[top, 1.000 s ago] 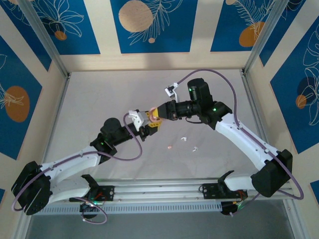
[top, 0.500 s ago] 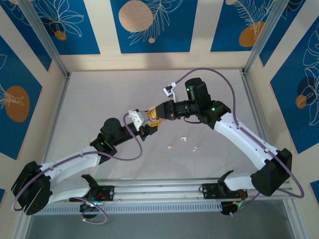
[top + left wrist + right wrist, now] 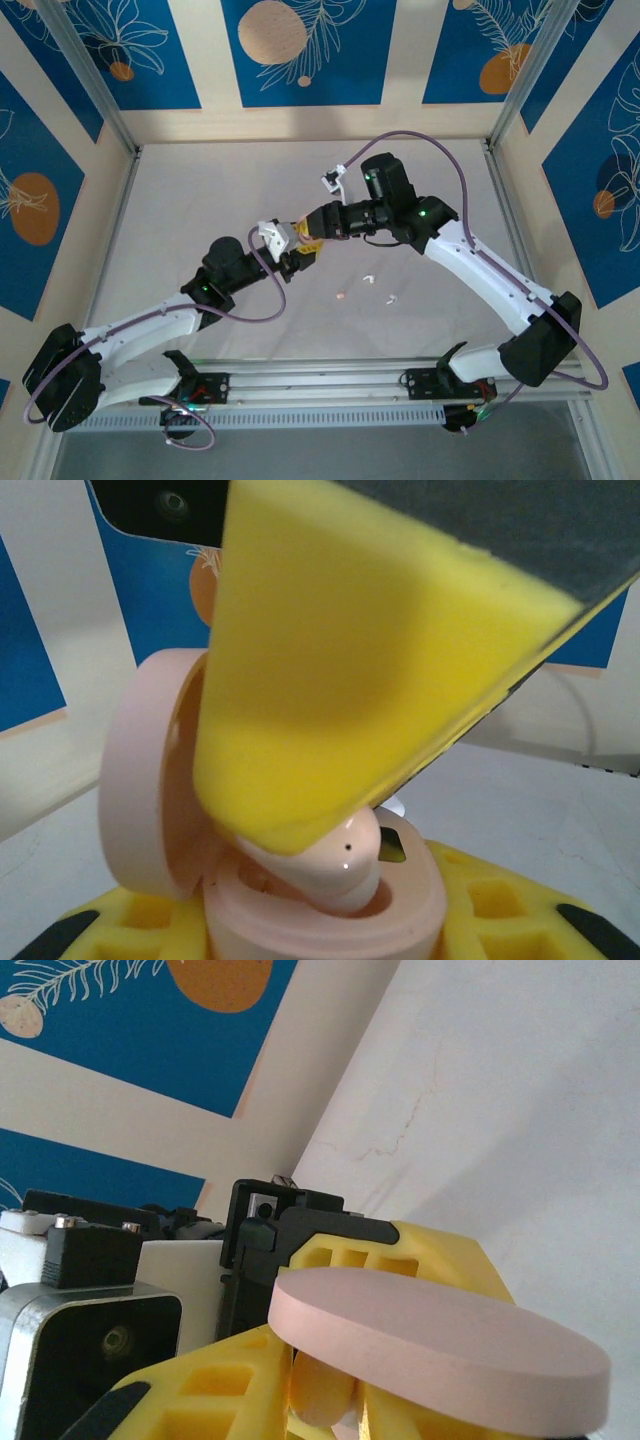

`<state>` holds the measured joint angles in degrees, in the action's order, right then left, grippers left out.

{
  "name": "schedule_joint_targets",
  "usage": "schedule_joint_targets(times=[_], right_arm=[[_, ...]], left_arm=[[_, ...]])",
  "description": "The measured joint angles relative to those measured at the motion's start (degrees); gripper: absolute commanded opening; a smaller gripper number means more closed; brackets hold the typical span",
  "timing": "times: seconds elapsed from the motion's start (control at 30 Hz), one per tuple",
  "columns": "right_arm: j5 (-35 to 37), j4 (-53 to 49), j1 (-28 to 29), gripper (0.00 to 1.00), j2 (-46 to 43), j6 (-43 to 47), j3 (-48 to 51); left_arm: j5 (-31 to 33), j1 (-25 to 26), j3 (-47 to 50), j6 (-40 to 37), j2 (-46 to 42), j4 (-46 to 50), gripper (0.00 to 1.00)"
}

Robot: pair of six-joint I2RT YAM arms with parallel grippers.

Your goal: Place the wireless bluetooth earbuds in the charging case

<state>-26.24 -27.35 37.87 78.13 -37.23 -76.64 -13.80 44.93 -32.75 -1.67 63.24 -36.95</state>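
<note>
Over the pale grey tabletop (image 3: 200, 190), left tool (image 3: 300, 255) is clenched around the open pale pink pebble-shaped plastic charging case (image 3: 320, 920). Right tool (image 3: 308, 232) grips a pale pink bean-sized plastic earbud (image 3: 335, 865), sitting in the case's base. Three tiny loose earbuds (image 3: 368, 278) lie right of the case.

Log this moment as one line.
left claw: holds open pink case | right claw: pink earbud at case well | table: three loose earbuds

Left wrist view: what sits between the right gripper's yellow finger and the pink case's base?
A pink earbud, directly under the yellow finger and partly down in the case base, seen in the left wrist view.
</note>
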Motion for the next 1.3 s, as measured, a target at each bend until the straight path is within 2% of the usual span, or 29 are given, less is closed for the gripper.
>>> schedule_joint_targets(times=[0.47,0.97,1.3], right_arm=[[2.32,-4.0,0.81,0.28,0.09,1.27,-1.81],[4.87,-8.5,1.14,0.27,0.09,1.27,-3.98],[6.43,-10.45,1.14,0.32,0.09,1.2,-5.01]], left_arm=[[-0.04,0.5,0.0,-0.02,0.0,0.55,0.31],[-0.02,0.59,0.0,-0.04,-0.15,0.5,0.31],[-0.02,0.59,0.0,-0.04,-0.17,0.31,0.31]])
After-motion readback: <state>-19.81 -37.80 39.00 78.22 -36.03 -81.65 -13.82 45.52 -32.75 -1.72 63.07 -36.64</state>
